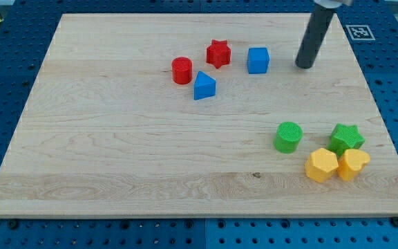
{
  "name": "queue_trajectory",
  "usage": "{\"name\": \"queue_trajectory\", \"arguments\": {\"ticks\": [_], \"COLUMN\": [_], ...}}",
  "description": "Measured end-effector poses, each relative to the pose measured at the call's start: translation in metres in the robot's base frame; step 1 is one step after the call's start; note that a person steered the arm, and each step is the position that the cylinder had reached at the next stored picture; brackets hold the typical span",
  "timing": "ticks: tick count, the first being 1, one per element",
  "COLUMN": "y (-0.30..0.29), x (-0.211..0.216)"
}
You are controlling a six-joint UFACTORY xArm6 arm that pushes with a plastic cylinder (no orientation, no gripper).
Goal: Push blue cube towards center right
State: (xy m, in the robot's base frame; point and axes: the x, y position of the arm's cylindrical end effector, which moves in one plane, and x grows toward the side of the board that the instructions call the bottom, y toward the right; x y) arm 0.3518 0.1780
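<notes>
The blue cube (258, 60) sits on the wooden board (116, 152) in the upper middle, just right of a red star (218, 53). My tip (304, 66) rests on the board to the right of the blue cube, a short gap away and not touching it. The dark rod rises from the tip toward the view's top right.
A red cylinder (182, 70) and a blue triangular block (204, 86) lie left of the cube. At lower right stand a green cylinder (288, 137), a green star (346, 138), a yellow hexagon block (321, 165) and a yellow heart-like block (353, 164).
</notes>
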Motion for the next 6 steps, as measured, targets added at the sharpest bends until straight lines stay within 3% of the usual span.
{"name": "queue_trajectory", "arguments": {"ticks": [3,4,6], "y": [-0.072,-0.106,-0.108], "x": [0.035,0.028,-0.02]}}
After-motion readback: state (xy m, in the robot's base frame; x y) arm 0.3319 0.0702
